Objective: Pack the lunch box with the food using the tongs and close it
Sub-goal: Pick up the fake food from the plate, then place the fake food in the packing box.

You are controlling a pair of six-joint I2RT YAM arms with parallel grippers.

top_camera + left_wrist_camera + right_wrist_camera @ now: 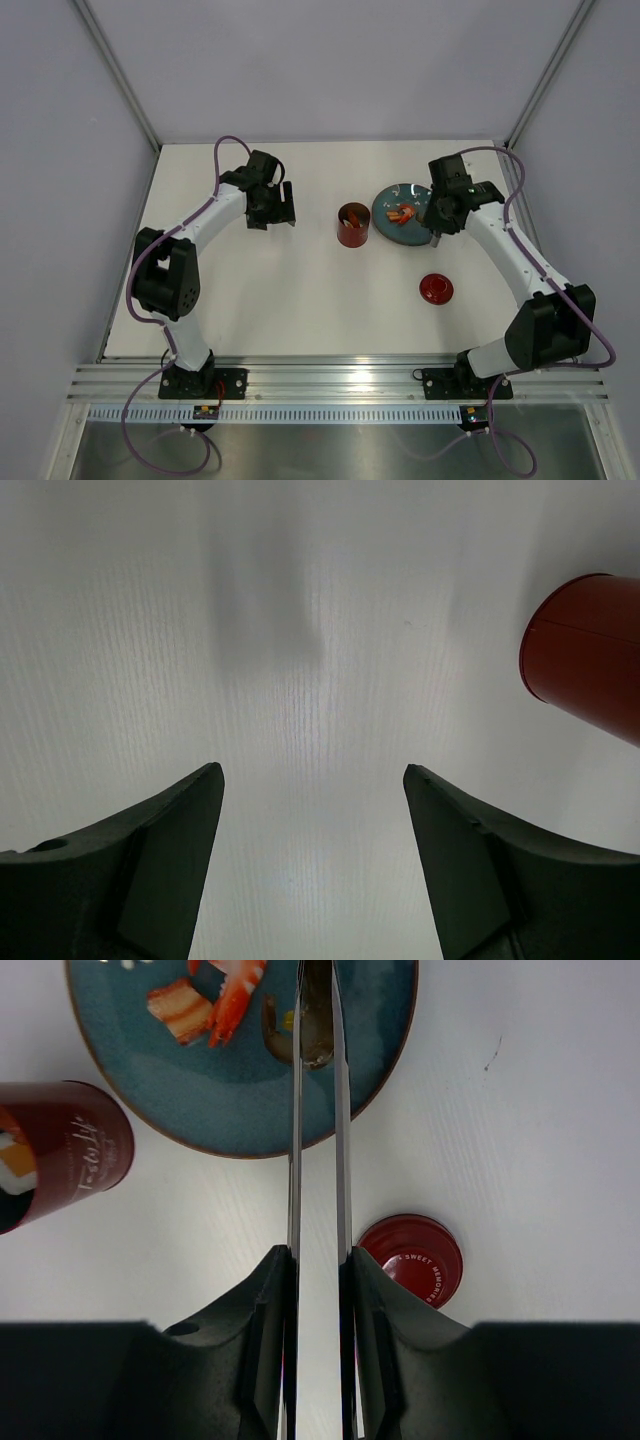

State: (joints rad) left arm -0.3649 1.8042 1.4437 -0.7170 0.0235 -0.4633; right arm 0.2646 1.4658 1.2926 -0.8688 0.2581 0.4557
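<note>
**Pick-up step: tongs at the plate, box not yet shut**

The flat blue-grey round plate (pixel 200 1090) lies ahead of the R gripper (pixel 318 1255). The small red cylindrical lunch box (pixel 60 1150) stands upright ahead & to its left, apart from the plate, w/ something orange already inside. The matching round red lid (pixel 412 1258) lies flat just to the gripper's right.

The R gripper is clamped on the long thin silver tongs (pixel 297 1160), squeezing their arms nearly parallel. The tips sit at a dark bit on the plate, and I can't tell if it's pinched. The orange-red food pieces (pixel 215 1000) lie left of the tips.

The L gripper (pixel 313 780) gapes wide and holds nothing, w/ the box ahead-right of it.

Next, as I judge it: lift w/o easing the squeeze, carry left over the box mouth, then release. The lid comes last.

The white tabletop (pixel 300 300) looks smooth & matte. Pale grey walls w/ metal corner posts enclose it.
</note>
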